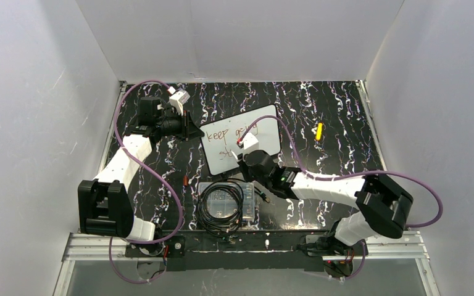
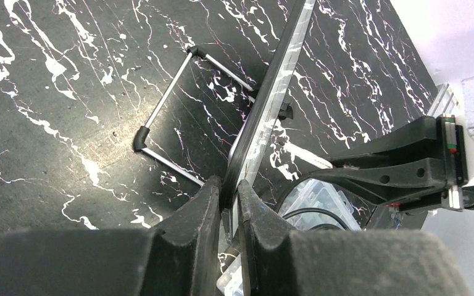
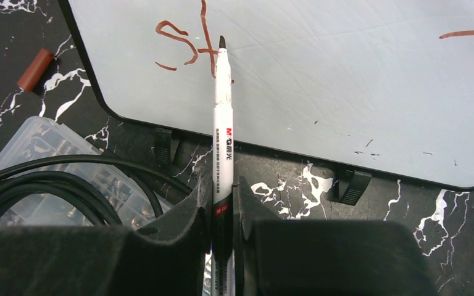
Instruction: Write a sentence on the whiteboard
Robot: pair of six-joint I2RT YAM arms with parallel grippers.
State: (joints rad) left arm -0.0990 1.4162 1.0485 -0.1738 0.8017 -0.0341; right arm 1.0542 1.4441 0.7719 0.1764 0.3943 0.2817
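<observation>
Top view: we see whiteboard (image 1: pixel 270 143) propped up mid table (image 1: pixel 339 111), just beyond clear box (image 1: pixel 225 200) topped with coiled cable. Sentence (image 1: pixel 231 132) reads "keep going" on top line, "st" below.

Left wrist view alone shows us left gripper (image 2: pixel 229 185) clenched on board's edge, wire stand (image 2: pixel 166 105) behind.

Right wrist view alone shows us right gripper (image 3: pixel 222 185) grasping marker (image 3: pixel 222 117), tip at the "t"; red cap (image 3: pixel 35 69) near board's corner.
</observation>
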